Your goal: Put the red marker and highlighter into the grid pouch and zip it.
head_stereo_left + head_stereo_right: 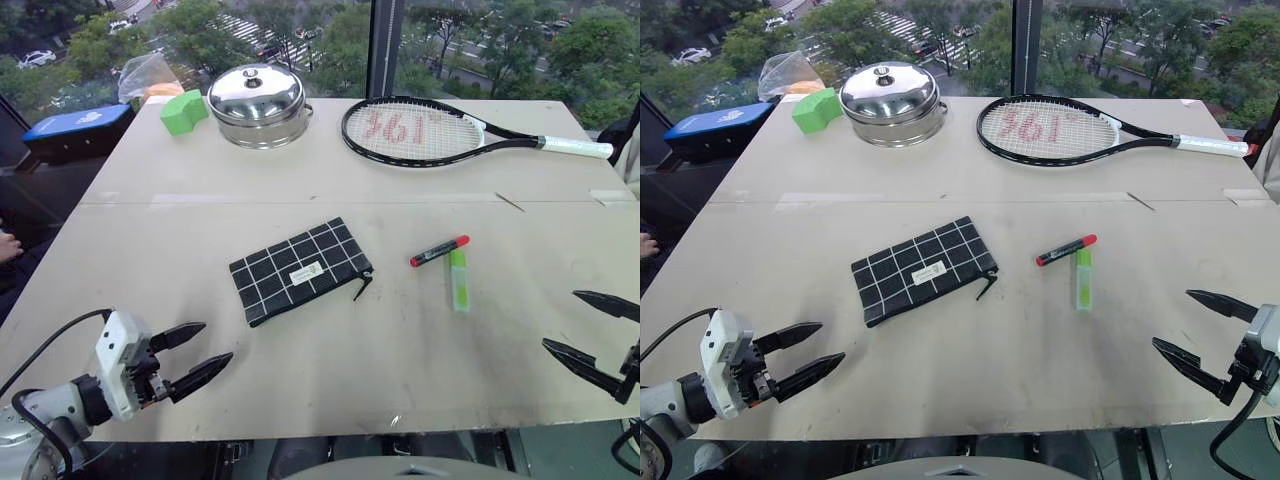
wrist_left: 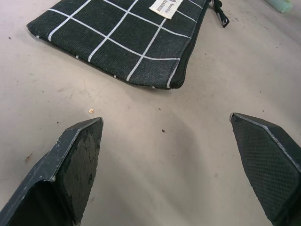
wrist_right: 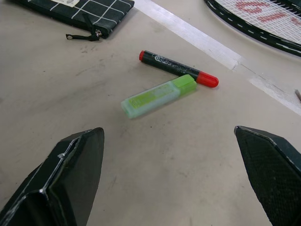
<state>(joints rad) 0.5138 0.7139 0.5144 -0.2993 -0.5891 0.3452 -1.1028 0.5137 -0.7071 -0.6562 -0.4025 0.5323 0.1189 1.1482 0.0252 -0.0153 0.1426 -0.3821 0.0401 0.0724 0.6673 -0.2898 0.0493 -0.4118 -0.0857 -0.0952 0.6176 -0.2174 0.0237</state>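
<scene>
Grid pouch (image 1: pixel 300 270) lay flat near the middle of the surface (image 1: pixel 330 180), zipper pull (image 1: pixel 362 286) dangling off its right end, pouch looked zipped. Red marker (image 1: pixel 439 250) and highlighter (image 1: pixel 458 279) sat just right of the pouch, toward the right edge; the highlighter's cap end touched or nearly touched the marker near its red cap. Both were outside the pouch. Left gripper (image 1: pixel 192 354) hovered at the near-left corner, fingers spread wide, empty, pointed at the pouch. Right gripper (image 1: pixel 590 330) hovered at the near-right edge, fingers also wide apart, empty, aimed at the marker and highlighter. Far edge carried a tennis racket (image 1: pixel 430 132), a lidded steel pot (image 1: pixel 258 105) and a green block (image 1: pixel 183 111).
</scene>
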